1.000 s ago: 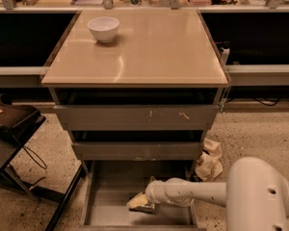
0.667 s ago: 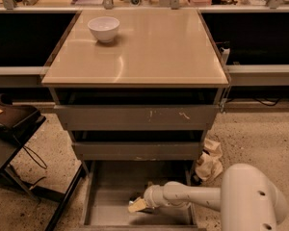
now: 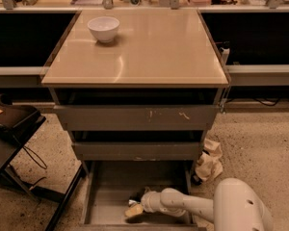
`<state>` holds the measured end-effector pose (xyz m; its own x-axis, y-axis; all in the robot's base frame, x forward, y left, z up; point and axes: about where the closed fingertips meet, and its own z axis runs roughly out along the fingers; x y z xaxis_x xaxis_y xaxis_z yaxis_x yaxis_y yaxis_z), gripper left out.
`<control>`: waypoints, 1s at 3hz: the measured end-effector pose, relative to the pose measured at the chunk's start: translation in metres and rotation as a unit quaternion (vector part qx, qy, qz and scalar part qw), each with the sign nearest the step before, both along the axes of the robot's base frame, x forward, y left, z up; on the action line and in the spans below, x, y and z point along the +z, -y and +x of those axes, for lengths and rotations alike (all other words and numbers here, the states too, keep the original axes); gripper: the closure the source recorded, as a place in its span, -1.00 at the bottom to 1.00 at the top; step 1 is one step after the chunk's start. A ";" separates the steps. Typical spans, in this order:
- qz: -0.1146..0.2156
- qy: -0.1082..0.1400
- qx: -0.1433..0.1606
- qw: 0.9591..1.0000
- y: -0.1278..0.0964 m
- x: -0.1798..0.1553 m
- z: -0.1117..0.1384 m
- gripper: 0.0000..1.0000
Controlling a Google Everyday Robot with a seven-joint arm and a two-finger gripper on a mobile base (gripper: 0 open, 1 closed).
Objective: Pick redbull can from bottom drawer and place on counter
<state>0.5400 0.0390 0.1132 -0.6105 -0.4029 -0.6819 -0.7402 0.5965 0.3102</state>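
Speckled tan flooring (image 3: 260, 143) ran around a grey cabinet. At its foot the bottom drawer (image 3: 106, 198) stood pulled out toward the camera. The white arm (image 3: 183, 203) reached into it from the lower right, and the gripper (image 3: 133, 211) sat low over the drawer floor near the front edge. Whether the gripper was open or closed could not be told.

Compared with a second before, the gripper had slid a little to the left and nearer the drawer's front. The arm's bulky white body had also moved leftward and lower in view.

The redbull can (image 3: 136, 195) appeared only as a small dark shape on the drawer floor, just behind the gripper and possibly touching it. Its long axis and which way it pointed could not be made out.

Crumpled brown paper (image 3: 209, 160) lay on the floor just right of the cabinet, and a black stand (image 3: 9, 124) stood to the left. Above the open drawer, two scuffed drawers (image 3: 135, 117) were closed. The glossy beige worktop (image 3: 154, 52) carried a white bowl (image 3: 103, 29) upright near its far left corner. Behind it ran a cluttered shelf (image 3: 86, 0).
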 end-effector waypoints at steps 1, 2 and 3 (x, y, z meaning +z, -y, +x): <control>0.001 -0.006 0.001 1.000 -0.002 -0.001 -0.003 -1.00; 0.001 -0.006 0.001 1.000 -0.002 -0.001 -0.003 -0.63; 0.001 -0.006 0.002 1.000 -0.002 -0.001 -0.003 -0.16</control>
<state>0.5373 0.0413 0.1117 -0.6175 -0.4035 -0.6752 -0.7382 0.5937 0.3203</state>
